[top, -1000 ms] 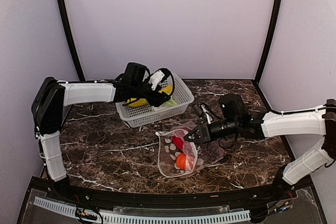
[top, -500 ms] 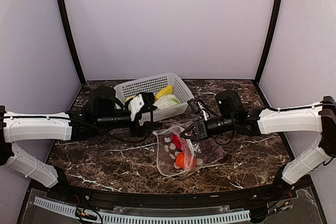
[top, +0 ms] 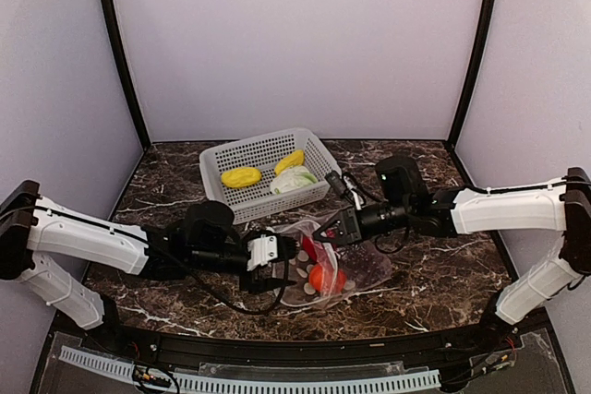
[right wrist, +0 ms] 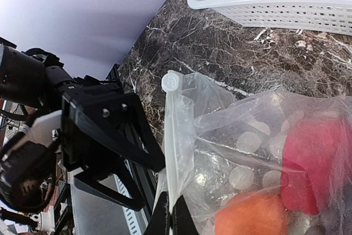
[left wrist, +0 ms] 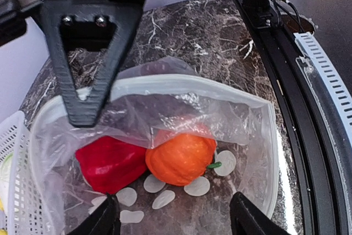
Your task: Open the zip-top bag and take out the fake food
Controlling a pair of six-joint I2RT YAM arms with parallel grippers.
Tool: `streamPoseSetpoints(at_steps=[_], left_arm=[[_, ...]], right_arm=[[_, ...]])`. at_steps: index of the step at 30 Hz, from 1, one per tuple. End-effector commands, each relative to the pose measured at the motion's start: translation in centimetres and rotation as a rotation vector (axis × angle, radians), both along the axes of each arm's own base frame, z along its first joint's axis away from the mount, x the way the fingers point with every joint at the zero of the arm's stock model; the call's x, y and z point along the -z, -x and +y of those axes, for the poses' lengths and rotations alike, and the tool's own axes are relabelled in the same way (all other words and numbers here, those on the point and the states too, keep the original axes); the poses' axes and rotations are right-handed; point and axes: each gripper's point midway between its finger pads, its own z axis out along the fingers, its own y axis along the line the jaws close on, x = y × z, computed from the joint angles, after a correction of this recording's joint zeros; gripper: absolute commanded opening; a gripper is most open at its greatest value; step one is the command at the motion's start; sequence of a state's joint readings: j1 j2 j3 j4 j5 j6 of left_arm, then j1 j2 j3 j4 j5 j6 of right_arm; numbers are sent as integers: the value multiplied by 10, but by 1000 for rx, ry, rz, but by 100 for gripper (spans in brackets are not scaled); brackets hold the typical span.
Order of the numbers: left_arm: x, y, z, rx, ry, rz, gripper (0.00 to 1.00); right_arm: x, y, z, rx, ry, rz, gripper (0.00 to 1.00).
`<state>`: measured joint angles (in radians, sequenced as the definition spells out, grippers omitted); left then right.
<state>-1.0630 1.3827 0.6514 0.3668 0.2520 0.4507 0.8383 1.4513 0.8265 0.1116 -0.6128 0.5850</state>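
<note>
Nearest us, our left gripper (top: 282, 265) stands wide open and empty at the mouth of the zip-top bag (top: 369, 269), which lies on the marble table (top: 166, 200) holding an orange piece (top: 323, 277) and a red piece (top: 310, 248). Our right gripper (top: 334, 231) pinches the bag's upper rim, and beyond the bag a white basket (top: 268, 205) holds two yellow pieces (top: 241, 176).

bag (left wrist: 242, 122) mouth gaping twd L gripper (top: 282, 267), R gripper (top: 333, 231) pinching far rim, basket (top: 259, 152) behind
</note>
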Motion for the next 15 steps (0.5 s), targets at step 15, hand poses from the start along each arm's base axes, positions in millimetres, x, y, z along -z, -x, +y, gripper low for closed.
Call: streamPoseSetpoints(at_steps=[15], left_arm=[[57, -13, -65, 138, -135, -153, 72]], right_arm=[[-8, 2, 5, -5, -27, -21, 0]])
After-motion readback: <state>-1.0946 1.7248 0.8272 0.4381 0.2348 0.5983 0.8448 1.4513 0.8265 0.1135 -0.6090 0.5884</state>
